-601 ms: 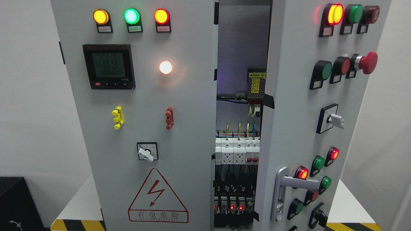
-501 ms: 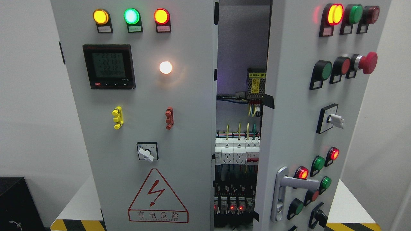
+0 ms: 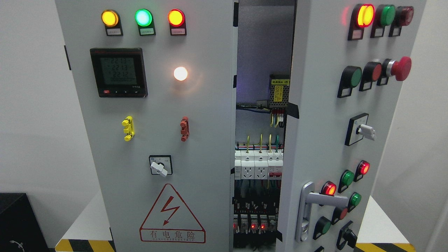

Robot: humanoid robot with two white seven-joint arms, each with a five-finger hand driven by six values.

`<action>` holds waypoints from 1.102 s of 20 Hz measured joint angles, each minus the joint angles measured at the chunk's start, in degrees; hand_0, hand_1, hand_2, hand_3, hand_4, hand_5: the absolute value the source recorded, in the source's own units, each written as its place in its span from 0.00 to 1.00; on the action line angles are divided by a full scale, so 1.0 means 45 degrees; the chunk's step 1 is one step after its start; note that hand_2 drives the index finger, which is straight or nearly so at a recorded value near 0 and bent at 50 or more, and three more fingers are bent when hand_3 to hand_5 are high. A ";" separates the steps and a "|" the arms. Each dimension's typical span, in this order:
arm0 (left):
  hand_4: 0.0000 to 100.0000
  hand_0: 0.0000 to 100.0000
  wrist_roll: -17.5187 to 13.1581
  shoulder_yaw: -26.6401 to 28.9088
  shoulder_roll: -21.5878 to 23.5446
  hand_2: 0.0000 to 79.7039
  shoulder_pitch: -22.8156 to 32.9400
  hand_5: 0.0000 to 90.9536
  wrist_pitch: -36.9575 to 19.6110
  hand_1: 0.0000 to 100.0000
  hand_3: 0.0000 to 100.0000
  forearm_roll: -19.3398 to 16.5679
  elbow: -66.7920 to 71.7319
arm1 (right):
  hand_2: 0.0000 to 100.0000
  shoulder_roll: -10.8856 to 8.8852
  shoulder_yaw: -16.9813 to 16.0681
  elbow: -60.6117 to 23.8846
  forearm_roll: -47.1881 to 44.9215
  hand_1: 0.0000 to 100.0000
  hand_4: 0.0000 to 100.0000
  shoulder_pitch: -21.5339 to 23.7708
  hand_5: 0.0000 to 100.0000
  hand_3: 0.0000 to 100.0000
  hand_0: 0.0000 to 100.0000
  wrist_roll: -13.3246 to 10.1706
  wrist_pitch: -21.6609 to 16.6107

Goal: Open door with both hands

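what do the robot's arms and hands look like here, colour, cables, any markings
Neither arm nor hand shows in the head view, so their look cannot be told. The frame holds a black box at the lower left and the grey cabinet: the left door with its lamps and meter, and the right door, ajar, with its silver handle.

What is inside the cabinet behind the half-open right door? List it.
Through the gap: a yellow-labelled module, white breakers and sockets, wiring, red indicator lights. The right door covers the rest.
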 measured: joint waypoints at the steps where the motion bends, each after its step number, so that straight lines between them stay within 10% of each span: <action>1: 0.00 0.00 -0.0853 -0.0016 0.0422 0.00 0.0085 0.00 -0.0075 0.00 0.00 0.0442 -0.0324 | 0.00 0.0000 0.0000 -0.0001 0.0000 0.00 0.00 0.0000 0.00 0.00 0.00 0.0000 0.0000; 7: 0.00 0.00 -0.5635 -0.0152 0.5313 0.00 0.0750 0.00 -0.0358 0.00 0.00 0.8383 -0.3172 | 0.00 -0.0003 0.0000 -0.0002 0.0000 0.00 0.00 0.0000 0.00 0.00 0.00 0.0000 0.0000; 11: 0.00 0.00 -0.7230 -0.0174 0.9675 0.00 0.0986 0.00 0.0273 0.00 0.00 1.4735 -0.4767 | 0.00 -0.0004 0.0000 0.0000 0.0001 0.00 0.00 0.0000 0.00 0.00 0.00 0.0000 0.0000; 14: 0.00 0.00 -0.8252 -0.0080 1.2641 0.00 0.0639 0.00 0.2417 0.00 0.00 1.7913 -0.5649 | 0.00 -0.0004 0.0000 -0.0001 0.0001 0.00 0.00 0.0000 0.00 0.00 0.00 0.0000 0.0000; 18: 0.00 0.00 -0.8822 0.0060 1.5540 0.00 -0.0855 0.00 0.3907 0.00 0.00 1.9815 -0.6758 | 0.00 -0.0005 0.0000 -0.0004 0.0004 0.00 0.00 -0.0001 0.00 0.00 0.00 0.0000 -0.0002; 22: 0.00 0.00 -0.8990 -0.0716 1.7381 0.00 -0.4242 0.00 0.4458 0.00 0.00 1.9745 -0.8293 | 0.00 -0.0005 0.0000 0.0004 0.0005 0.00 0.00 -0.0001 0.00 0.00 0.00 0.0000 -0.0002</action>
